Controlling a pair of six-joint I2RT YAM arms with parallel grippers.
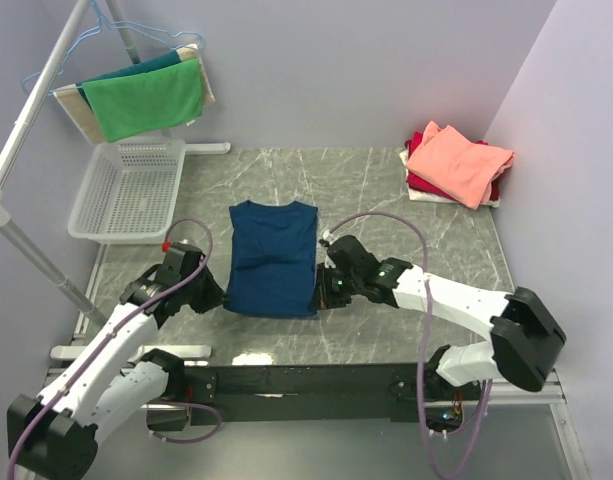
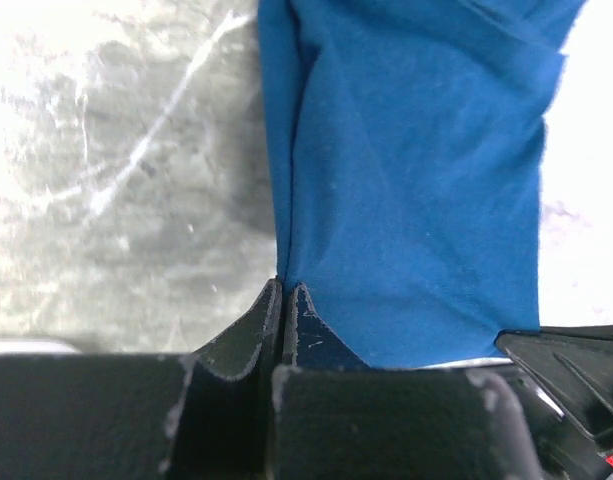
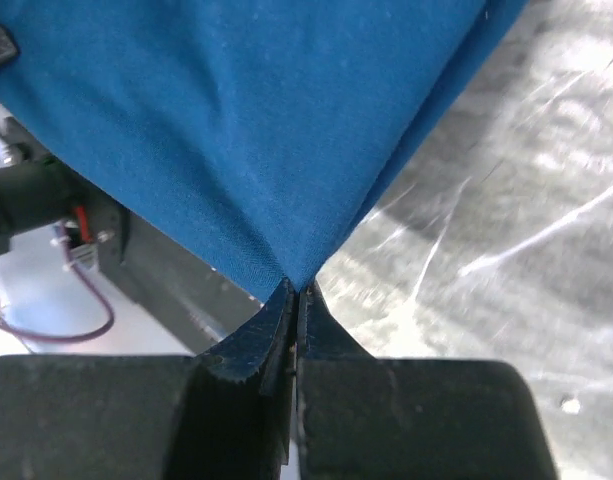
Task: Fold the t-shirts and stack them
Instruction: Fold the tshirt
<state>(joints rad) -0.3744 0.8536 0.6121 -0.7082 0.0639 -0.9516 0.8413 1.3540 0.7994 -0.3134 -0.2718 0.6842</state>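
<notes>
Just right of the white basket [image 1: 86, 215], the dark blue t-shirt [image 1: 274, 262] has its near edge held up off the tabletop [image 1: 366, 190]. The left end effector [image 2: 286, 300] is pinched fully closed on its near-left corner. The right end effector [image 3: 298, 295] is clamped on the near-right corner, though how many layers it holds is unclear. The cotton looks light and limp, so it will likely sag between the grips; corners seem the surest hold. Farthest right of the basket sits the folded pink-and-red stack [image 1: 456, 160].

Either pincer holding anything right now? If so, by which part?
Both are. The left pincer and the right pincer are each shut on the navy t-shirt, pinching the left and right corners of its near edge.
</notes>
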